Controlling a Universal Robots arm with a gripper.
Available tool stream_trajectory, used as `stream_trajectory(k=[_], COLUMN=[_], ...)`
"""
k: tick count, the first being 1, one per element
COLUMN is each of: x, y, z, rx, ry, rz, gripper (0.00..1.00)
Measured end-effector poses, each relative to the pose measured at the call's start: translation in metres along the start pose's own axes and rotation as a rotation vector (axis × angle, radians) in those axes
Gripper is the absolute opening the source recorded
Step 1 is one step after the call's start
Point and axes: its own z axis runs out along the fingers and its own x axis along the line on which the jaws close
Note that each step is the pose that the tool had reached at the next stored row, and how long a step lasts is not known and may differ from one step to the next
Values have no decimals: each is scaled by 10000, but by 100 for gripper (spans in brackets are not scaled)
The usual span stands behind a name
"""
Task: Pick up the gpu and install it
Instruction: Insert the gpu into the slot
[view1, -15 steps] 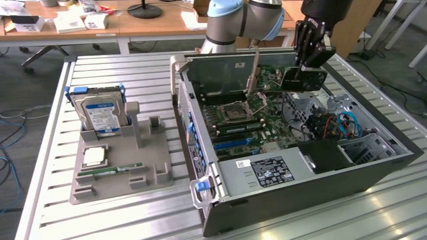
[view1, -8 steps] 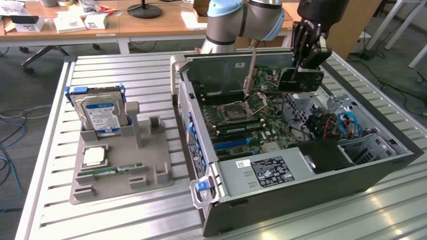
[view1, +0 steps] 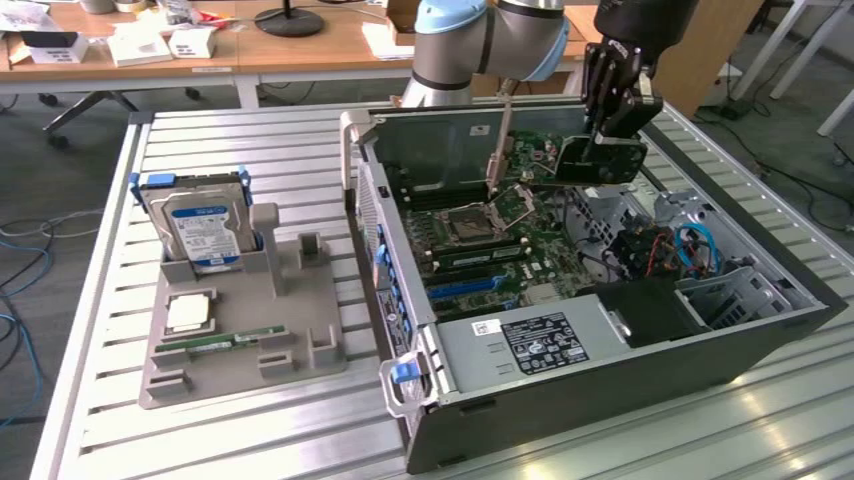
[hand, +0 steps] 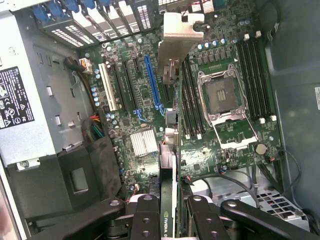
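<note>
The gpu, a thin black card with a silver end bracket, hangs above the motherboard inside the open computer case. My gripper is shut on the card from above. In the wrist view the gpu is edge-on between my black fingers. Its bracket points toward the case's rear slot covers. The card hovers beside the long blue expansion slot, apart from the board.
An open CPU socket and memory slots lie beside the card. The power supply fills the case's near corner. In the exterior view's left, a grey holder carries a hard drive, a CPU chip and a memory stick.
</note>
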Motion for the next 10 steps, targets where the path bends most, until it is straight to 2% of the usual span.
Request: stream_trajectory(k=[7, 10], x=[0, -1], y=[0, 0], z=[4, 5], rx=[-15, -11], ry=[-71, -82], rz=[-69, -228], gripper=[26, 26])
